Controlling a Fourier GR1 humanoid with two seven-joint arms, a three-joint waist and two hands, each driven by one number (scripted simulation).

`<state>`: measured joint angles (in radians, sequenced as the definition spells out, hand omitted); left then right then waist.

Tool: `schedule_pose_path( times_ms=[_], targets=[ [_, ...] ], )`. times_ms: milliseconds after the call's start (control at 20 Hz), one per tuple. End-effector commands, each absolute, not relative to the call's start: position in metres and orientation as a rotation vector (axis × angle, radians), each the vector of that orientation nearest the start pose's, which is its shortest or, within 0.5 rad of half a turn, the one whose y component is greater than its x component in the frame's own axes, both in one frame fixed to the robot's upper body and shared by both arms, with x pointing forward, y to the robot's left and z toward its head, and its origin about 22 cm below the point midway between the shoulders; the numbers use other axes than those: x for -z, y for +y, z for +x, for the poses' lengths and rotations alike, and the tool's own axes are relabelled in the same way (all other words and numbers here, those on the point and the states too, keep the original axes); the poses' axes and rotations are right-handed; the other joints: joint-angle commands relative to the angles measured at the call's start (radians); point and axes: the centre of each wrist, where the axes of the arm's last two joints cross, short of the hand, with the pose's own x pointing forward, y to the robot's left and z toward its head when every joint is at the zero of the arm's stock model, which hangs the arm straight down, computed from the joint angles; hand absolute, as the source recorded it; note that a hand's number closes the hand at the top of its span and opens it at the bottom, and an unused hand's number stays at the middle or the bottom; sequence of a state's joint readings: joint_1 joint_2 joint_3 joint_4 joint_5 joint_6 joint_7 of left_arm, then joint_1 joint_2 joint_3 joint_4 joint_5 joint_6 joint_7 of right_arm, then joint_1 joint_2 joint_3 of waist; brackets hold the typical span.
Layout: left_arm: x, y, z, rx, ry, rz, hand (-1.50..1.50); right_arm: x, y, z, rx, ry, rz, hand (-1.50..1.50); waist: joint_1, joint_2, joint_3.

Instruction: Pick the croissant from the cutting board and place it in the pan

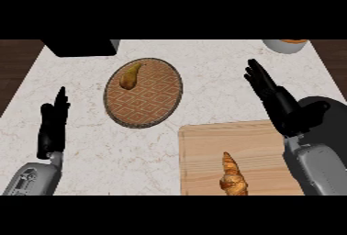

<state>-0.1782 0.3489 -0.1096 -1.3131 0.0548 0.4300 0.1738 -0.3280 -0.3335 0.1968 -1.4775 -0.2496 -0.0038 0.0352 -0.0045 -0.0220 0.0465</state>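
Croissant [233, 177]: on cutting board [230, 151], long axis up-down, narrow tip toward far edge.
Right hand [281, 108]: fingers straight, released.
Left hand [52, 126]: fingers straight, released.

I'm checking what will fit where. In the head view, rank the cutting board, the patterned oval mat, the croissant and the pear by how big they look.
1. Cutting board, though partly cut off
2. Patterned oval mat
3. Croissant
4. Pear, clearly smaller-looking than the croissant
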Motion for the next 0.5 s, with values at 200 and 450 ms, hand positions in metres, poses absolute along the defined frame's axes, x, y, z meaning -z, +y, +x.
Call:
schedule_pose_path(
  times_ms=[200,450],
  targets=[
    [-0.051,0.265,0.291,-0.035,-1.54,0.257,0.0,-0.094,-0.221,0.299,-0.402,-1.878,0.594,1.5,0.013,0.013,-0.045],
    [-0.043,0.275,0.283,-0.076,-1.498,0.16,0.0,-0.082,-0.309,0.263,-0.659,-1.995,0.11,1.5,-0.039,0.012,-0.045]
  ],
)
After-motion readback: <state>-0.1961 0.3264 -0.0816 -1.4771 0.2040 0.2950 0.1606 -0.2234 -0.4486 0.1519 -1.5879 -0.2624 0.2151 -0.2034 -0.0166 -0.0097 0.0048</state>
